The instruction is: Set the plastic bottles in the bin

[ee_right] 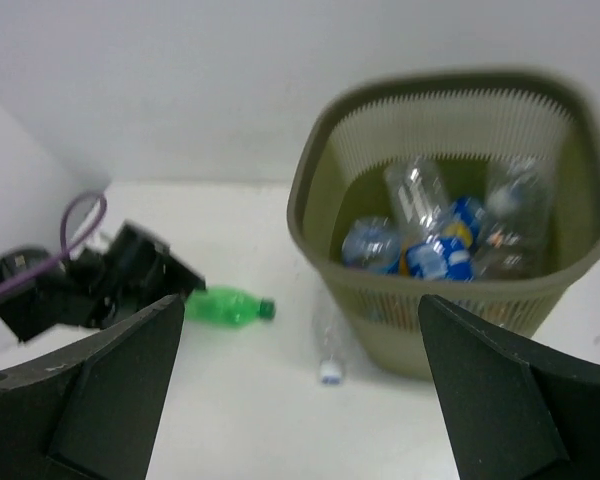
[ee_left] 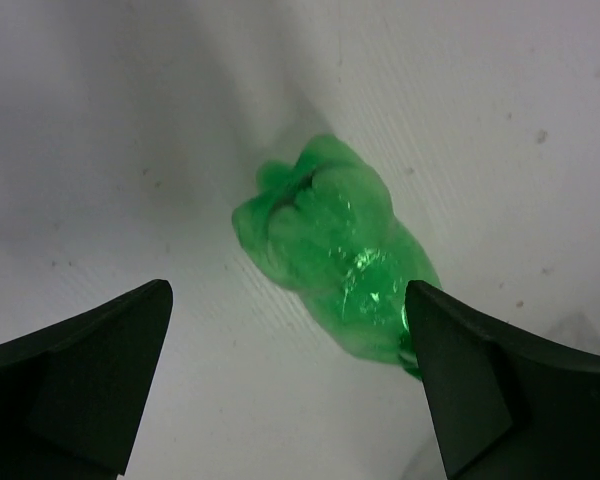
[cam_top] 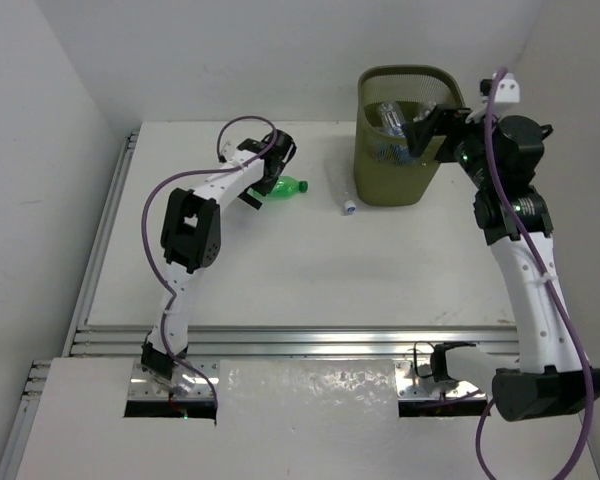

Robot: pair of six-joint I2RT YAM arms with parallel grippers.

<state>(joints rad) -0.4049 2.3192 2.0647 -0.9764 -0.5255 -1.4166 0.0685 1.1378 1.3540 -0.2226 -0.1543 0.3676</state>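
Left gripper (ee_left: pixel 288 295): jaws wide, holding nothing, pointed down at the table (cam_top: pixel 280 270).
Between its fingers: the green bottle (ee_left: pixel 340 260), crushed, lying on its side; one end reaches the inner edge of one finger, and I cannot tell whether it touches.
Left arm: stretched toward the far left part of the table, a purple cable looped over it.
Right gripper (ee_right: pixel 298 305): jaws wide, empty, held above table level near the bin (ee_right: pixel 302 200), facing its open mouth.
Bin: upright at the far right of the table, olive mesh wall.
Bottles in bin (ee_right: pixel 430 240): several clear ones, some with blue labels, piled at the bottom.
Clear bottle (cam_top: pixel 349 203): on its side on the table, just beside the bin's left wall, between the bin and the green bottle.
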